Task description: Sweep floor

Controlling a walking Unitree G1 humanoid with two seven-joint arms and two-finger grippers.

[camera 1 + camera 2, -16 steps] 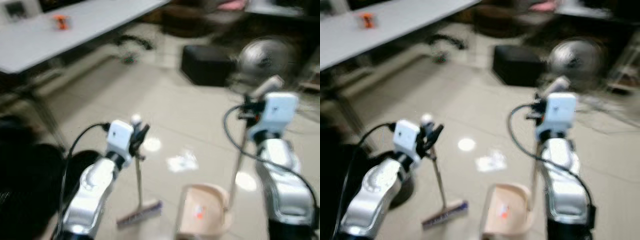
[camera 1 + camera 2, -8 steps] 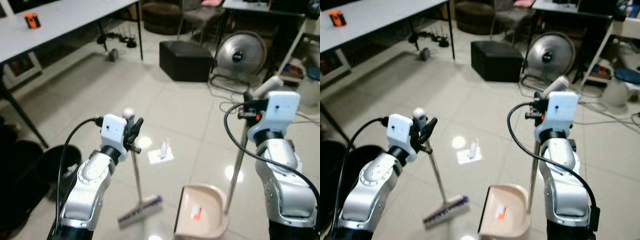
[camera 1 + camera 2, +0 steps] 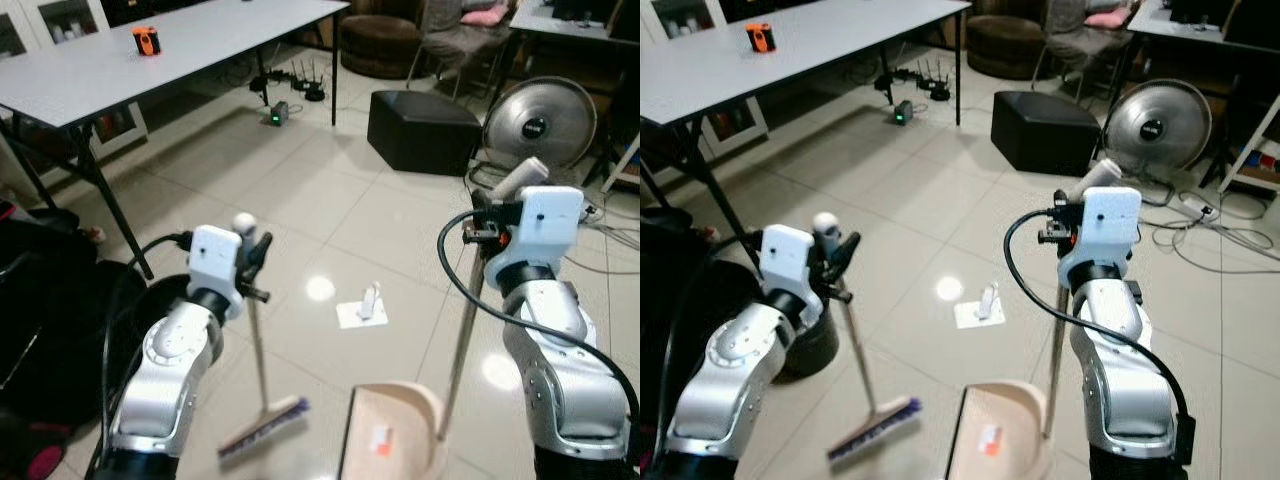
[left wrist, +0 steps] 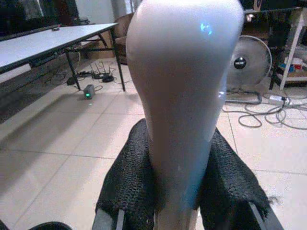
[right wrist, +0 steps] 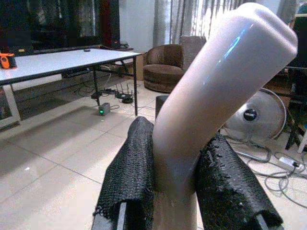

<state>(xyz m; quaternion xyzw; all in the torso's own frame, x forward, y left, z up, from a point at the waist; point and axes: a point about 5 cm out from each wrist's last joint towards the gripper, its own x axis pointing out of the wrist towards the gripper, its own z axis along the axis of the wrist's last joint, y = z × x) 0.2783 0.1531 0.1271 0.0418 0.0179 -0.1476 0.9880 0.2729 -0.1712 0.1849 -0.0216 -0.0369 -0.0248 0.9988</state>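
My left gripper is shut on the top of a broom handle; the metal pole runs down to the broom head with purple bristles on the tiled floor. My right gripper is shut on the beige grip of the dustpan handle. The beige dustpan rests on the floor between my arms, with a small orange-and-white scrap inside it. A white piece of litter lies on the tiles ahead of the dustpan.
A long grey table with an orange object stands at the far left. A black box and a floor fan with cables sit ahead on the right. A black bin and dark bags are at my left side.
The camera has swung, so the whole scene shifted and sharpened from the earlier blur. Both grippers keep hold of their handles; the broom head sits slightly lower and further left in the picture.
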